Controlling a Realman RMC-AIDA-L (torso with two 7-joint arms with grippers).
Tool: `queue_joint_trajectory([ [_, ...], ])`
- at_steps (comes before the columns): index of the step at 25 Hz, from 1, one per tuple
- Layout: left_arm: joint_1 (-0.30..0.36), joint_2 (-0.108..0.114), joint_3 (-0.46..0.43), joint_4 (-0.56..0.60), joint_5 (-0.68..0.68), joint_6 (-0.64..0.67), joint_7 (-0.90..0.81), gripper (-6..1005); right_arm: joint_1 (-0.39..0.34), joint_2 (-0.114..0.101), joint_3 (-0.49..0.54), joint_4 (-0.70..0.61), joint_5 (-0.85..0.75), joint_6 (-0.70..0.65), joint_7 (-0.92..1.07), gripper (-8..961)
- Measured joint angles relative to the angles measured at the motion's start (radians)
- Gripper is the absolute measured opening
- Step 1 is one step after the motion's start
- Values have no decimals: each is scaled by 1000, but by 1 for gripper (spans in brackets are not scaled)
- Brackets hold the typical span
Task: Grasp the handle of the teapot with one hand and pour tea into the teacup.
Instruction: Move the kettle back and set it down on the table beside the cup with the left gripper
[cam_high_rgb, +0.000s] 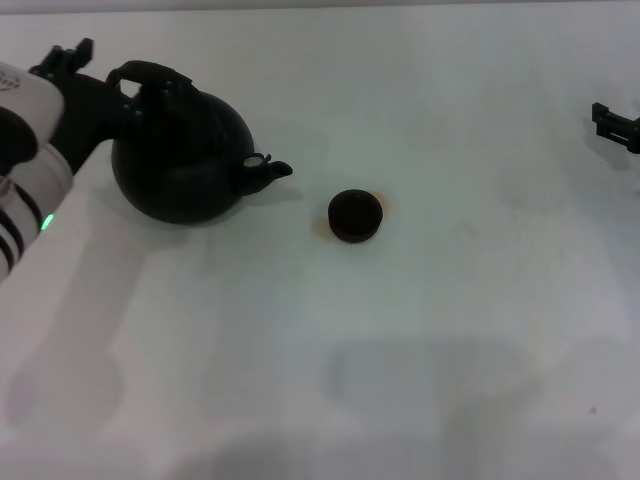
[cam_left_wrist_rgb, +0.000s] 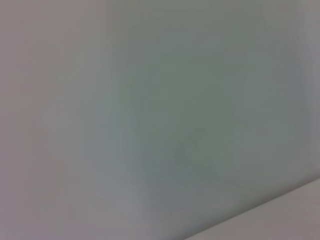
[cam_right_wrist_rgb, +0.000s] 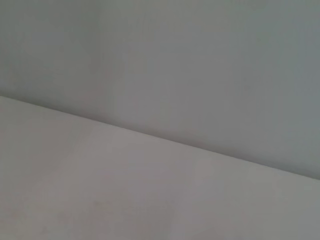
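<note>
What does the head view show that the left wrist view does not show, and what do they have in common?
Only the head view shows the teapot with its handle at the left gripper, its spout pointing at the teacup, and the right gripper apart at the table's far right edge. Whether the left gripper has closed on the handle cannot be told. The left wrist view shows a plain grey wall, with none of these things. Both share the pale table, seen in the wrist view only as a corner strip.
</note>
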Motion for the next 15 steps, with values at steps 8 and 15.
queue_joint_trajectory([
  [8, 16, 1, 19, 51, -70, 133, 0, 742, -6, -5, 3, -6, 0, 0, -1, 845],
  [15, 169, -2, 18, 171, -58, 134, 79, 740, -15, -6, 6, -4, 0, -9, -1, 845],
])
